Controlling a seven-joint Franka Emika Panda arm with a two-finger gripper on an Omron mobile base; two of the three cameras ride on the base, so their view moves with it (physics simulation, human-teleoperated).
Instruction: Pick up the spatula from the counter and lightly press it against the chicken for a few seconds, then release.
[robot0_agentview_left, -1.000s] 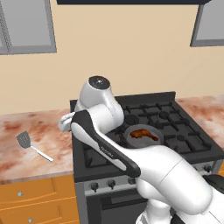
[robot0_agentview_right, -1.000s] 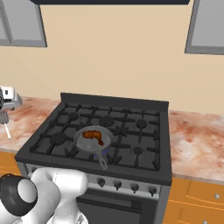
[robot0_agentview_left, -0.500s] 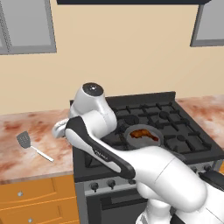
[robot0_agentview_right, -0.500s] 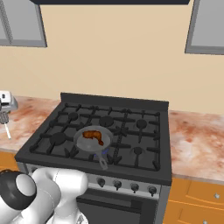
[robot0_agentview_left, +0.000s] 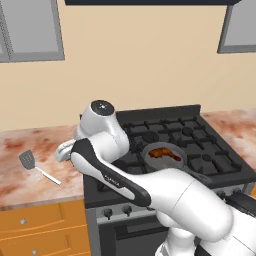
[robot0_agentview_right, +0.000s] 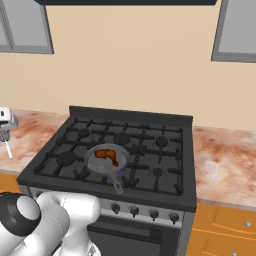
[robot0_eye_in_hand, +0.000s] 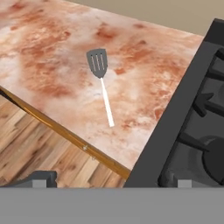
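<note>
The spatula (robot0_agentview_left: 39, 170), with a dark slotted head and a thin white handle, lies flat on the marbled counter left of the stove. In the hand view the spatula (robot0_eye_in_hand: 102, 78) lies ahead of the hand, head pointing away. My gripper (robot0_agentview_left: 60, 152) hangs above the counter just beside the stove's left edge, right of the spatula and apart from it. Its fingertips (robot0_eye_in_hand: 42, 177) stand wide apart: open, nothing between them. The browned chicken (robot0_agentview_left: 163, 153) rests in a grey pan (robot0_agentview_left: 148, 159) on the stove; from the other side the chicken (robot0_agentview_right: 106, 155) sits mid-stove.
The black gas stove (robot0_agentview_right: 150, 150) with raised grates fills the middle; its left edge (robot0_eye_in_hand: 175, 113) runs beside the hand. The counter's front edge (robot0_eye_in_hand: 65, 131) drops to a wooden floor. More counter (robot0_agentview_right: 225, 165) lies right of the stove. Wall cabinets hang above.
The arm has shifted a little left and down, carrying the hand from beside the stove's left edge closer to the spatula. The spatula, pan and chicken have stayed put.
</note>
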